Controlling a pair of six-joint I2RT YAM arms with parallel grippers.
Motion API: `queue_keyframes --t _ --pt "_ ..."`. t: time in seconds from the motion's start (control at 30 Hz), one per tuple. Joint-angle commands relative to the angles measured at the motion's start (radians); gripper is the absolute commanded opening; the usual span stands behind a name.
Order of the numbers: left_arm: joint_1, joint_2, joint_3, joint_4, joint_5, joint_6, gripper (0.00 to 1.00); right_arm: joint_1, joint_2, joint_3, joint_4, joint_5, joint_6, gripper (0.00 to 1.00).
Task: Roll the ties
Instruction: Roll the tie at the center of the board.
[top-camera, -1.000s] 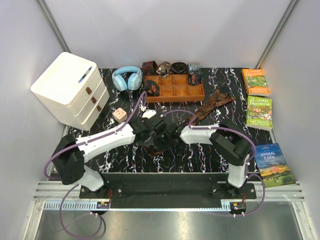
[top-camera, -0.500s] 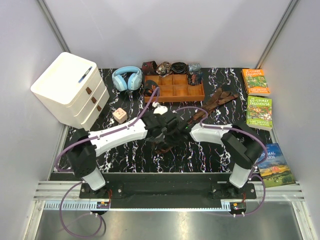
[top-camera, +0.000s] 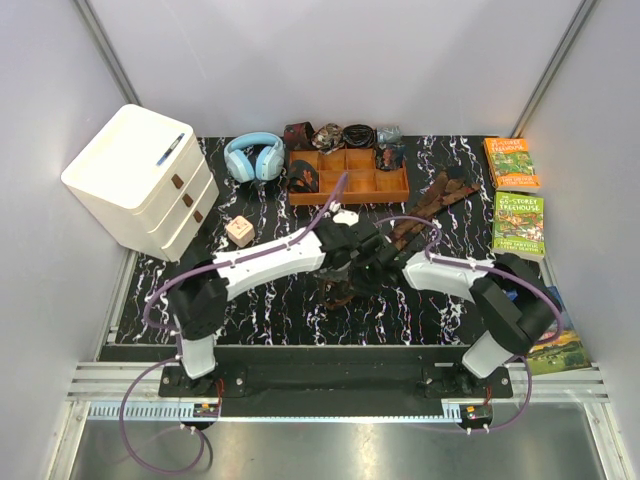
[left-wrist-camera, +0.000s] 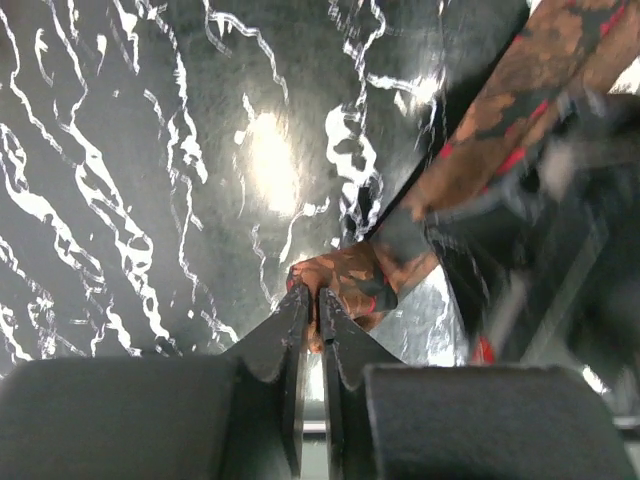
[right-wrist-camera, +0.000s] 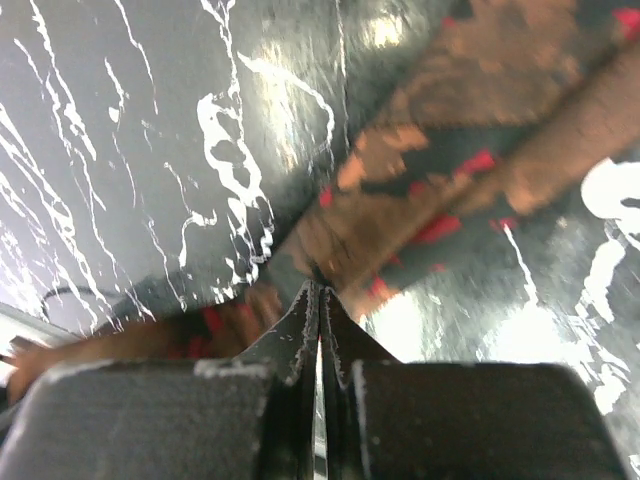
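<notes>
A dark brown tie with a reddish-tan pattern (top-camera: 338, 292) lies stretched out on the black marble table from my two grippers up to the right. My left gripper (top-camera: 352, 268) is shut on one end of it; in the left wrist view the jaws (left-wrist-camera: 312, 298) pinch the fabric (left-wrist-camera: 360, 275), which runs up to the right. My right gripper (top-camera: 373, 272) is shut on the same tie; in the right wrist view the tips (right-wrist-camera: 320, 288) pinch its edge (right-wrist-camera: 420, 190). The rest of the same tie reaches to the right of the orange-brown wooden tray (top-camera: 348, 199).
A rolled tie (top-camera: 303, 178) sits in the tray's left compartment, and rolled items (top-camera: 330, 135) stand behind it. White drawer unit (top-camera: 140, 175) at left, blue headphones (top-camera: 253, 155), a small cube (top-camera: 239, 231). Books (top-camera: 519, 222) lie along the right edge.
Both grippers have moved right, carrying the tie with them. The left arm is stretched out more, the right arm is more folded.
</notes>
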Motion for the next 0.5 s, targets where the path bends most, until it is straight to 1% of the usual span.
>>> queue_keyframes --t 0.0,0.13,0.27,0.47 --pt "-0.013 0.077 0.110 0.063 0.015 0.039 0.11 0.011 -0.110 -0.011 -0.019 0.048 -0.021 0.02" --pt "-0.014 0.141 0.173 0.058 0.032 0.048 0.13 -0.001 -0.199 -0.044 -0.068 0.089 -0.023 0.03" --pt "-0.016 0.187 0.235 0.051 0.040 0.056 0.15 -0.013 -0.304 -0.081 -0.160 0.161 -0.021 0.03" --pt "-0.016 0.256 0.298 0.049 0.058 0.059 0.15 -0.018 -0.459 -0.178 -0.202 0.206 0.049 0.03"
